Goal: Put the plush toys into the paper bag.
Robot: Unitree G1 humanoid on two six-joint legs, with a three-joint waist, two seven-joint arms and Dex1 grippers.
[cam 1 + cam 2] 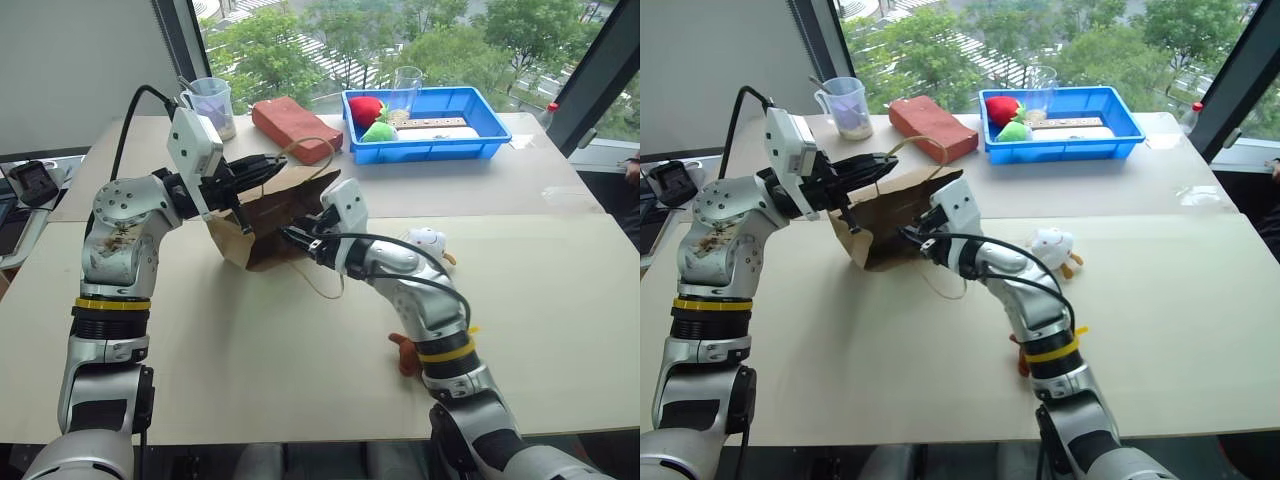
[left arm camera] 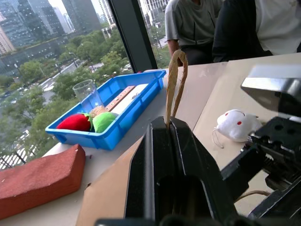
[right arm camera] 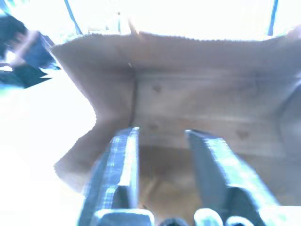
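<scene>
The left tool (image 1: 262, 168) is pinched tight on one cord handle of the paper bag (image 1: 275, 212), with the pale cord rising straight out from between its fingers, so the bag hangs tipped on the counter (image 1: 300, 370) with its mouth turned toward the robot's right side; that hold seems meant to keep the mouth lifted and gaping so something can go in from the side. The right tool (image 1: 290, 238) sits at that mouth, and its wrist camera looks straight into the bag's brown interior, where its two fingers (image 3: 117, 160) stand parted with nothing between them; from this I judge it is either spreading the opening or has nothing yet to deliver. No toy can be made out inside the bag. The white plush toy (image 1: 427, 242) lies on the counter just beside the right forearm, apart from the bag, and a bit of orange-brown plush (image 1: 404, 352) peeks out from under the same arm nearer the counter's front edge; what it is cannot be told. Behind the bag lie the red brick-shaped block (image 1: 294, 127) and the blue tray (image 1: 480, 125), clear of the work.
</scene>
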